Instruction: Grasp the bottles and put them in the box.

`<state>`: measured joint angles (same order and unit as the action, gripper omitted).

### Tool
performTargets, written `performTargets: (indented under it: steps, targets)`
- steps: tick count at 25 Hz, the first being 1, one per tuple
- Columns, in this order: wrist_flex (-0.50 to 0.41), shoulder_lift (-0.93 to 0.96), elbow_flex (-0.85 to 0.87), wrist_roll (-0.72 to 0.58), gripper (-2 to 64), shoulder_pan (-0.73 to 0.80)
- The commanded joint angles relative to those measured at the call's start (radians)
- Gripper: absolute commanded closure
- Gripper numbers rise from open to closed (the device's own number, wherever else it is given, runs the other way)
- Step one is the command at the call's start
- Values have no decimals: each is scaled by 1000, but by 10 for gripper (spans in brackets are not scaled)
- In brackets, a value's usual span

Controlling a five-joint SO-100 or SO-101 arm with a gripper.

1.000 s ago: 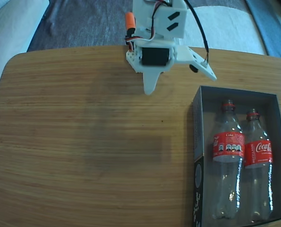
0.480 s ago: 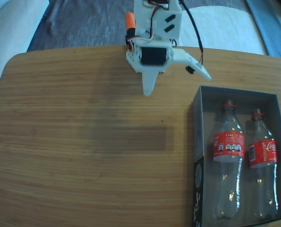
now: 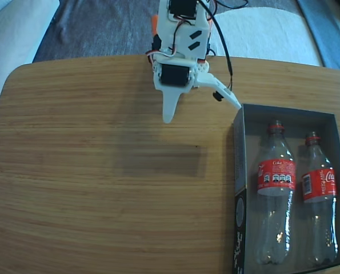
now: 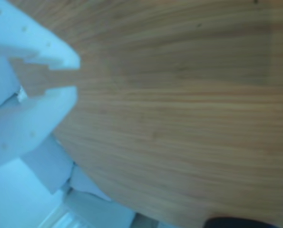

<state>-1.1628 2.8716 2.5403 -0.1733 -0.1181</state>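
Two clear bottles with red labels lie side by side inside the dark grey box (image 3: 239,149) at the right of the fixed view, caps pointing toward the table's far edge. The larger bottle (image 3: 275,171) is on the left and the smaller bottle (image 3: 319,185) on the right. My white gripper (image 3: 204,112) hangs closed and empty over the wood near the far edge, just left of the box's far-left corner. The fingers point down and the wrist camera's mount reaches toward that corner. The wrist view shows white fingers (image 4: 36,114) over bare wood.
The wooden table (image 3: 101,188) has rounded corners and a wide bare stretch left of the box. Beyond its far edge lie a dark rug (image 3: 95,28) and pale cushions (image 3: 12,28). The box runs past the frame's bottom-right edge.
The gripper has swung left and slightly nearer, staying closed. The smaller bottle has rolled a little to the right, away from the larger one.
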Motion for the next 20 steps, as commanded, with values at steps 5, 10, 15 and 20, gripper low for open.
performTargets:
  steps: [5, 10, 15, 20]
  targets:
    - [15, 152, 83, 0, 619, 71]
    - [12, 215, 172, 6, 619, 61]
    - [12, 275, 219, 6, 619, 69]
    - [11, 307, 253, 6, 619, 61]
